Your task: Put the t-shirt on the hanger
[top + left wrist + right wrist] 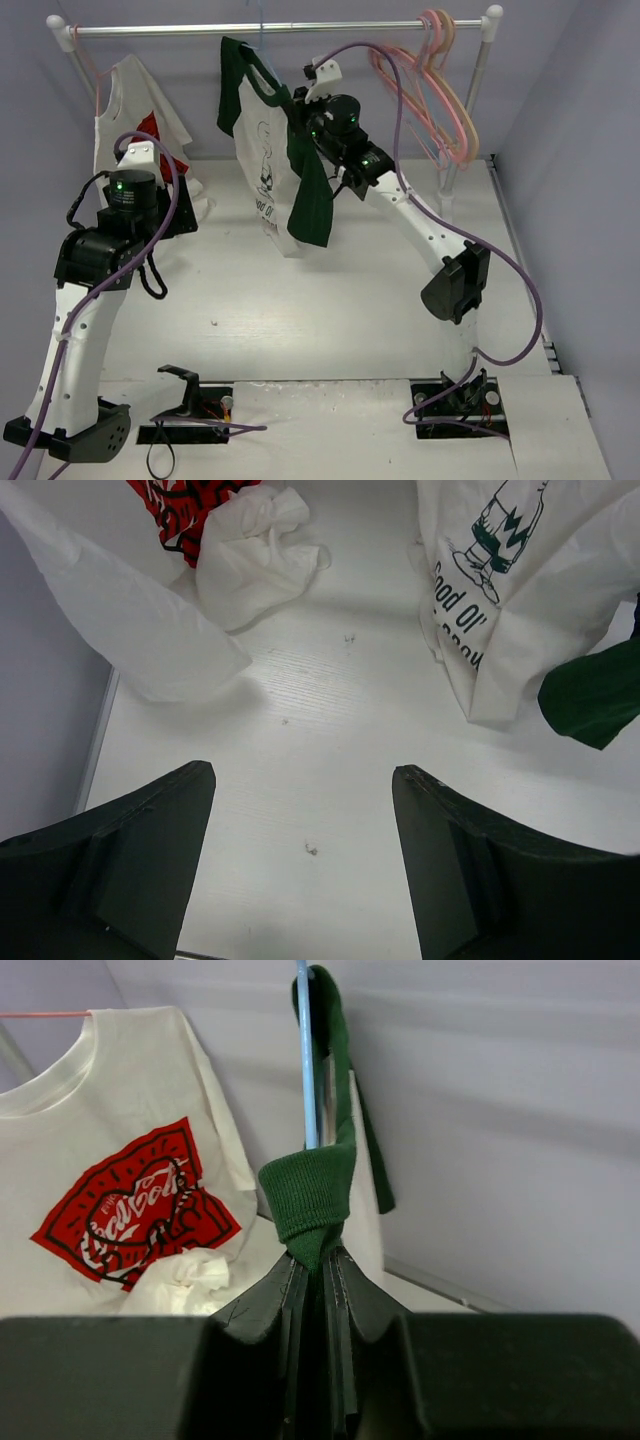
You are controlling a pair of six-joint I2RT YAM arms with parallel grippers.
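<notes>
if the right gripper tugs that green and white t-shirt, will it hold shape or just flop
Probably floppy: the t-shirt drapes in loose folds, and its green edge bunches where the right gripper pinches it. Likely light, as the thin blue hanger seems to carry it.

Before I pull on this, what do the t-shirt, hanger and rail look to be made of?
T-shirt: soft matte knit, likely cotton; the green edge shows ribbing and bunches between the right fingers. Hanger: thin, smooth light-blue rod, plastic or coated wire, cannot tell which. Rail: glossy silver tube, probably metal.
</notes>
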